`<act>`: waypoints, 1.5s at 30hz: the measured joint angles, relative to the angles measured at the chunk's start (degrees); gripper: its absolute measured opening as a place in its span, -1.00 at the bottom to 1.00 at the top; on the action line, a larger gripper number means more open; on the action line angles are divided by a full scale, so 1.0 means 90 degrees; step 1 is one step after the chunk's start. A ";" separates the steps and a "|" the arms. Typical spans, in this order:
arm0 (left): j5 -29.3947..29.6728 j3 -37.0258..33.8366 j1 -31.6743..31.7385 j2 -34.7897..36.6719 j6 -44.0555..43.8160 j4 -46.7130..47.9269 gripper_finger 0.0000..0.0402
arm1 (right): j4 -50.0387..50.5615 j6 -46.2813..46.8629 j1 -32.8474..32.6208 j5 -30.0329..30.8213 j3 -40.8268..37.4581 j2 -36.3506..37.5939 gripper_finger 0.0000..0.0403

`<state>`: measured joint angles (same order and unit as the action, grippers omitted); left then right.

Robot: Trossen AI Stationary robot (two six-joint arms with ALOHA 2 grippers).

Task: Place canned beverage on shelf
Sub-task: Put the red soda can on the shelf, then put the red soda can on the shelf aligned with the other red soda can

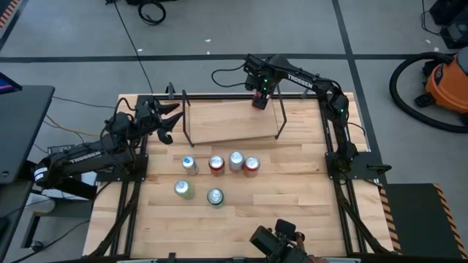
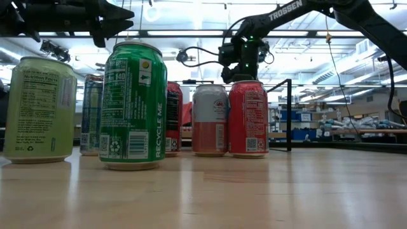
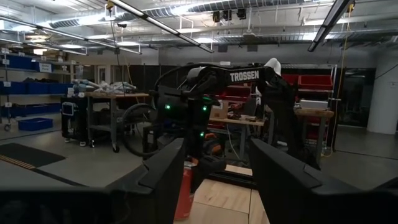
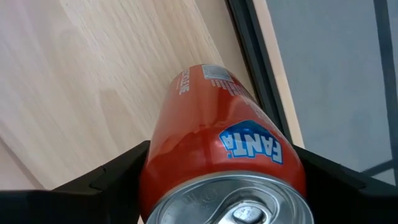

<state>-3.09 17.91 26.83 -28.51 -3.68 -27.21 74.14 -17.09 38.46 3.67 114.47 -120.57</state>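
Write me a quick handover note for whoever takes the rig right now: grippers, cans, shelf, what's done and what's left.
Right gripper: around the orange Fanta can, at the shelf's far right corner.
Left gripper: open, empty, waiting just left of the shelf.
Six cans stand upright on the table in front of the shelf.
Done: Fanta can carried to the shelf.
Left: let go of it, retract, then shelve the other six.

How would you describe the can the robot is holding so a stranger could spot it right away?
Find the shelf at the table's far edge, then its right end, where the right gripper hangs. Between its fingers is an orange Fanta can, the only can off the table; six others stand in a cluster nearer the front.
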 joint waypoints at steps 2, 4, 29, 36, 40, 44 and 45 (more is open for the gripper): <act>0.0000 0.0000 0.0000 0.0002 0.0000 0.0001 -0.04 | 0.0068 -0.0004 0.0000 0.0010 -0.0002 0.0002 0.64; 0.0000 0.0000 0.0000 0.0002 0.0000 0.0001 -0.04 | 0.0102 -0.0006 0.0000 0.0009 -0.0002 0.0002 0.64; 0.0000 0.0000 -0.0002 0.0001 0.0000 0.0003 -0.04 | 0.0329 -0.0077 -0.0142 0.0234 0.0101 -0.0029 0.90; 0.0000 0.0000 -0.0002 0.0001 0.0000 0.0006 -0.04 | 0.0728 -0.0069 -0.0355 0.0676 0.0662 -0.0017 0.90; 0.0000 0.0000 -0.0002 0.0001 0.0000 0.0015 -0.04 | 0.1044 0.0035 -0.0463 0.0885 0.1059 -0.0017 0.90; 0.0000 0.0000 -0.0002 0.0001 -0.0002 0.0015 -0.04 | 0.1299 0.0127 -0.0641 0.1014 0.1497 -0.0017 0.90; 0.0000 0.0000 -0.0002 0.0002 -0.0002 0.0015 -0.04 | 0.1335 0.0176 -0.0710 0.1015 0.1595 -0.0015 0.90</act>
<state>-3.09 17.91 26.81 -28.49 -3.70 -27.07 86.15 -15.51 32.07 12.80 128.83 -120.70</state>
